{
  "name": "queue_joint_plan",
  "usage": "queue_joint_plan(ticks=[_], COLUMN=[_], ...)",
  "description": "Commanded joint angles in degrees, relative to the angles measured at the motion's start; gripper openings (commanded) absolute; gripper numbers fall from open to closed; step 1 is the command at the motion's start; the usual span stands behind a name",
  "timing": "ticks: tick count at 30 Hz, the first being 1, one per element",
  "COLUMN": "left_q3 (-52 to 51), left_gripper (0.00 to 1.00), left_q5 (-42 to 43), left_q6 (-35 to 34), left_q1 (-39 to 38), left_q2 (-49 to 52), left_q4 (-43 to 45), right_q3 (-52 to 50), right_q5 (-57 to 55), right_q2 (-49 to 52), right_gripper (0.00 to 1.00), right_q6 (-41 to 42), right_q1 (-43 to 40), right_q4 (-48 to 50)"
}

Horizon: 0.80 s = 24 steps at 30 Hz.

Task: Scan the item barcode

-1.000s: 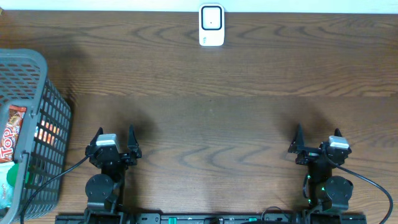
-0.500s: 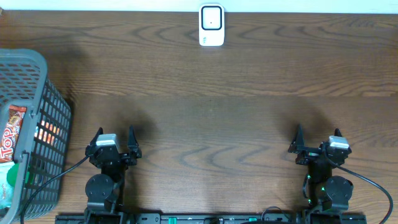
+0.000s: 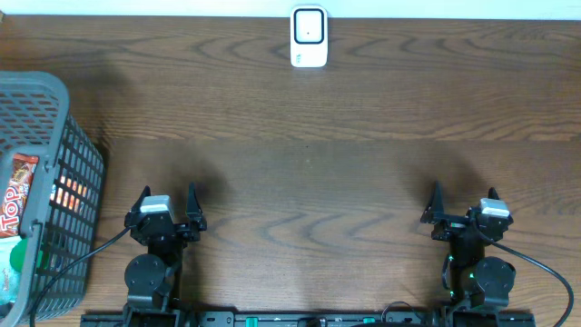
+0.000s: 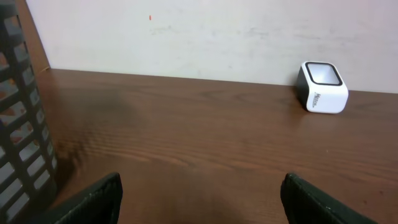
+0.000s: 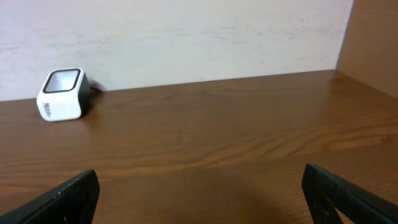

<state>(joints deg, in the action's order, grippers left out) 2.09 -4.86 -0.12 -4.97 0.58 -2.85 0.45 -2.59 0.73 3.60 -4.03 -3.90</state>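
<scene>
Scanner (image 3: pixel 309 38) at far edge; left tool (image 3: pixel 168 193), right tool (image 3: pixel 464 194) spread wide.

Scanner (image 3: pixel 309 38) far centre; basket (image 3: pixel 80 173) at left edge, snack packet (image 3: pixel 18 195) inside.

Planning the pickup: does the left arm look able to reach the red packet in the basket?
Probably yes: the open-topped basket stands beside the open left end effector, and the red packet lies uncovered.

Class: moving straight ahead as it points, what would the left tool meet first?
Probably only the wall: the left tool faces bare table; the barcode scanner lies right of its line, the basket left.
</scene>
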Motion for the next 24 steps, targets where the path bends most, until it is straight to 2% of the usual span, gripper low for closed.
queue_joint_plan(ticks=[1, 15, 20, 24], left_q3=[-1.86, -1.86, -1.86, -1.84], left_gripper=[0.82, 0.82, 0.82, 0.82], left_q5=[-1.16, -0.66, 7.28, 9.38], left_q6=[0.52, 0.31, 0.07, -2.03], left_q1=[0.31, 0.31, 0.31, 0.28], left_q2=[-0.35, -0.31, -0.26, 0.76], left_q4=[-0.85, -0.66, -1.09, 0.31], right_q3=[-0.13, -0.13, -0.13, -0.13], right_q5=[-0.33, -0.33, -0.33, -0.33], right_q2=[0.09, 0.09, 0.09, 0.09], right_gripper=[0.99, 0.99, 0.99, 0.99], right_q6=[-0.7, -0.7, -0.7, -0.7], right_q1=[0.39, 0.37, 0.39, 0.37], right_q4=[-0.13, -0.13, -0.13, -0.13])
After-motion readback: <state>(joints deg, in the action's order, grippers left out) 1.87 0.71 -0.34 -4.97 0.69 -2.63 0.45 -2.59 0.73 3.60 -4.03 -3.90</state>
